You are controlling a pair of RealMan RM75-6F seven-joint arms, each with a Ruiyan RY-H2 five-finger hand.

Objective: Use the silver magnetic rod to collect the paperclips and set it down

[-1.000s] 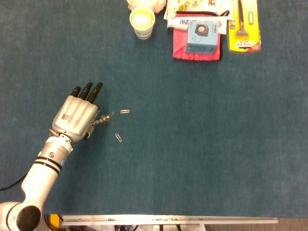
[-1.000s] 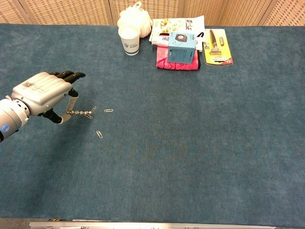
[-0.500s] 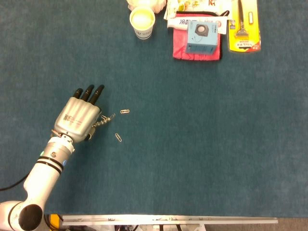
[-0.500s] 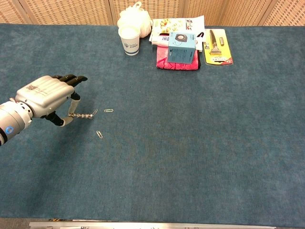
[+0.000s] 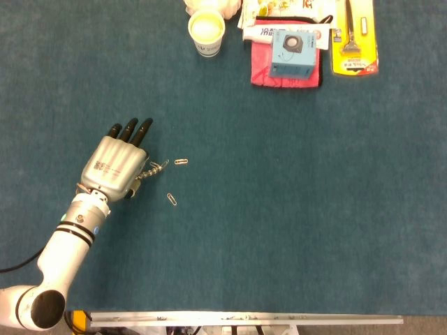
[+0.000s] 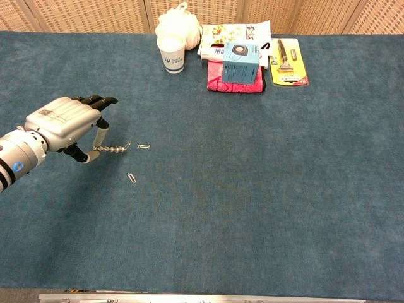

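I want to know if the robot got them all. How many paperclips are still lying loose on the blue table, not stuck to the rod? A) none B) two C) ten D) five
B: two loose paperclips lie on the table, one just past the tip of the silver magnetic rod held in the left hand, and another nearer the camera.

Teal carpeted table (image 5: 279, 209); silver hand (image 5: 115, 166), black fingertips (image 5: 143, 129); red cloth (image 5: 265, 73).

The left hand (image 5: 116, 166) has a silver metal back printed with small dark lettering, and black fingers (image 5: 143, 130). Its wrist is silver with black rings and a small blue light; the arm is white
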